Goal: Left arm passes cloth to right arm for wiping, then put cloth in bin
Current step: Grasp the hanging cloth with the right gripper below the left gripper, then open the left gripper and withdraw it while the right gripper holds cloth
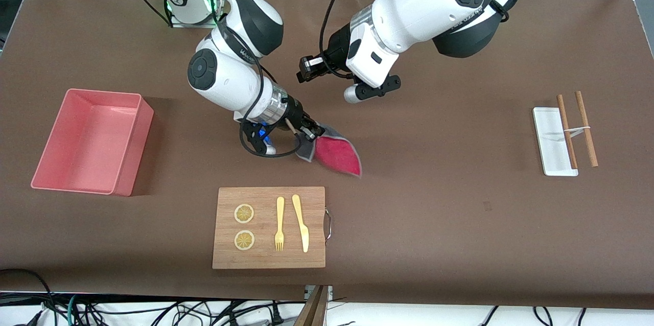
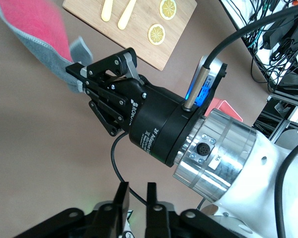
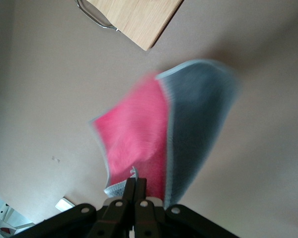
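The right gripper (image 1: 310, 134) fingers are clamping only a cloth (image 1: 334, 155) corner above the brown table (image 1: 269, 227); the left gripper (image 2: 136, 191), fingers slightly apart, is waiting; cloth may slip while wiping

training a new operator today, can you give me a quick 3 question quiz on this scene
1. True or false: the cloth is held by the right end effector.
2. Which items lie on the wooden board?
A. two chopsticks
B. fork, knife and two lemon slices
C. the cloth
3. Fill in: the pink bin stands toward the ____ arm's end of the table.

Key:
1. True. The right end effector is shut on an edge of the cloth, above the brown table; the left end effector hangs apart from it, holding nothing.
2. B
3. right
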`<state>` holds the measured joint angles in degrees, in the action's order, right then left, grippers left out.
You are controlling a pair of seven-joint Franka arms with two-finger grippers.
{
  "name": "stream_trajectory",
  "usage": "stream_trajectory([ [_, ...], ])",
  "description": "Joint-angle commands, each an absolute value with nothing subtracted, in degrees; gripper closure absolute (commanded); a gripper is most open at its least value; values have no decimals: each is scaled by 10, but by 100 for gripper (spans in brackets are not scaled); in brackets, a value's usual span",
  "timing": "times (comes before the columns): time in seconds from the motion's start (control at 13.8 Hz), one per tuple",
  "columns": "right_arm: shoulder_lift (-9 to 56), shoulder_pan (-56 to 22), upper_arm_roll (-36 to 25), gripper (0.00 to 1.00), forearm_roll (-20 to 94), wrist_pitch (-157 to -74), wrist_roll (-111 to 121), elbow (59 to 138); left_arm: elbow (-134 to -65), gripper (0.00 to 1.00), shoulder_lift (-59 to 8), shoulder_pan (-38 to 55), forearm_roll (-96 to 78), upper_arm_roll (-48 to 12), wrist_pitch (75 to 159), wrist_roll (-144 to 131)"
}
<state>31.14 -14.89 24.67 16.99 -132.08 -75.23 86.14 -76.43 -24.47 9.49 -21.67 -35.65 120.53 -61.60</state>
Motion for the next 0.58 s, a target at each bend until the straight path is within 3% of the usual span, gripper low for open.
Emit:
stream_trajectory([
  [0.0, 315, -145, 252, 100, 171, -1320, -742, 853, -751, 0, -246, 98, -215, -354, 1203, -613],
  [0.51, 310, -148, 252, 100, 170, -1272, -733, 853, -752, 0, -224, 75, -135, -353, 1138, -610],
])
